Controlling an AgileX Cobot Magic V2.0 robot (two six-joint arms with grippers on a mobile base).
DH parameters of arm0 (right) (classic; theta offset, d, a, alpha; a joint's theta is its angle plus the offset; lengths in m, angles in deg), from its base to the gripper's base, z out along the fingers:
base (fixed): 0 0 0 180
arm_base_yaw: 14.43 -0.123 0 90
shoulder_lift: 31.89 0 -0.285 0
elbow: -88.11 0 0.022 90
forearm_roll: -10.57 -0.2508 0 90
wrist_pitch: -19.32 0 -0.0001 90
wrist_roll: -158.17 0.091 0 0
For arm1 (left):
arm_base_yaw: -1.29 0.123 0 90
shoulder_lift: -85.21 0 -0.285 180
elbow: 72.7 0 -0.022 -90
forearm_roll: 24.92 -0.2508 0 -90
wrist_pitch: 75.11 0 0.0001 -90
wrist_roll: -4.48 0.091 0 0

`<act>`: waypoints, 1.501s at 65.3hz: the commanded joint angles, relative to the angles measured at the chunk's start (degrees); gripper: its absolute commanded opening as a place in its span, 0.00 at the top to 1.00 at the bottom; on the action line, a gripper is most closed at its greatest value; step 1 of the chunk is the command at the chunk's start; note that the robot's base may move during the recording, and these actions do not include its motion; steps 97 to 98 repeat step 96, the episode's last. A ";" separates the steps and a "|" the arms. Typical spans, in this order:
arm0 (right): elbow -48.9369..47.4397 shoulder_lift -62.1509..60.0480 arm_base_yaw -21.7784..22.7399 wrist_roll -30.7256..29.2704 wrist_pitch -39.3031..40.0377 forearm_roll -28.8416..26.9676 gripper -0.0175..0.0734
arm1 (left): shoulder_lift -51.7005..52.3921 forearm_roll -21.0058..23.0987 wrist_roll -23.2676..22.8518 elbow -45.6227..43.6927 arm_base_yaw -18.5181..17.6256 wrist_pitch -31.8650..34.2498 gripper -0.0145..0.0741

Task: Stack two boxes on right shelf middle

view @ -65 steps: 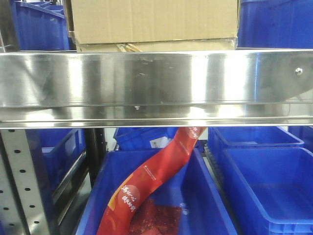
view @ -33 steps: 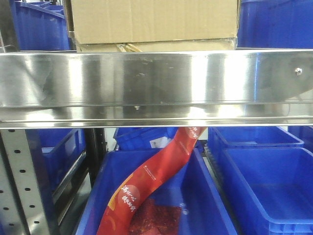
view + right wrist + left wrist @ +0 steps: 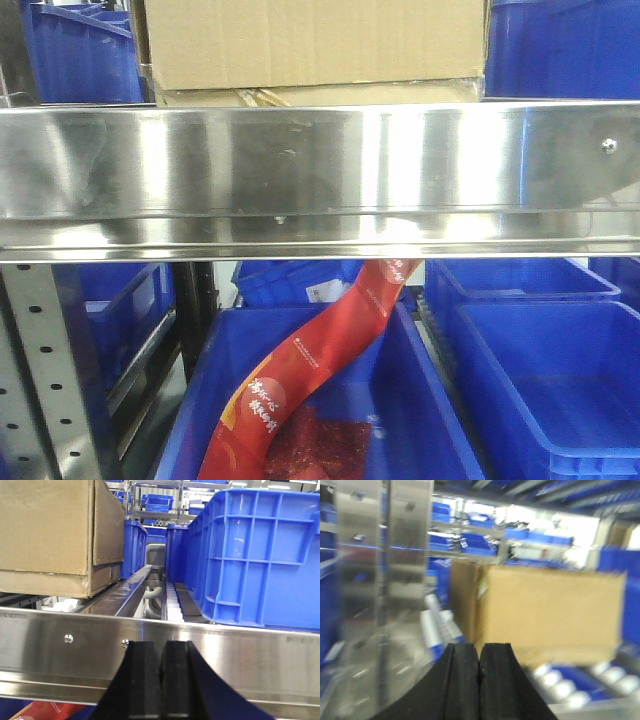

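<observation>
A plain brown cardboard box (image 3: 310, 45) stands on the steel shelf (image 3: 320, 170), right behind its shiny front rail, with yellow-brown tape at its bottom edge. The blurred left wrist view shows a box (image 3: 547, 610) on the shelf rollers just beyond my left gripper (image 3: 480, 652), whose black fingers are pressed together on nothing. In the right wrist view the box (image 3: 55, 535) sits up and to the left, past the shelf rail (image 3: 160, 650). My right gripper (image 3: 161, 652) is shut and empty in front of that rail.
Blue plastic bins (image 3: 560, 45) flank the box on the shelf; a large one (image 3: 260, 555) stands right of the roller track. Below the rail sit more blue bins (image 3: 330, 400), one holding a red packet strip (image 3: 310, 370). A perforated steel upright (image 3: 45, 370) stands at lower left.
</observation>
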 commanded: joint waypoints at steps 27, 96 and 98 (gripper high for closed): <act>0.11 -0.19 -0.18 0.18 0.88 -0.13 0.98 | 12.77 2.79 7.25 23.96 11.20 14.06 0.96; 0.11 -0.19 -0.18 0.18 0.88 -0.13 0.98 | 12.77 2.89 7.25 23.96 11.20 13.59 0.96; 0.11 -0.19 -0.18 0.18 0.88 -0.13 0.98 | 12.77 2.89 7.25 23.96 11.20 13.59 0.96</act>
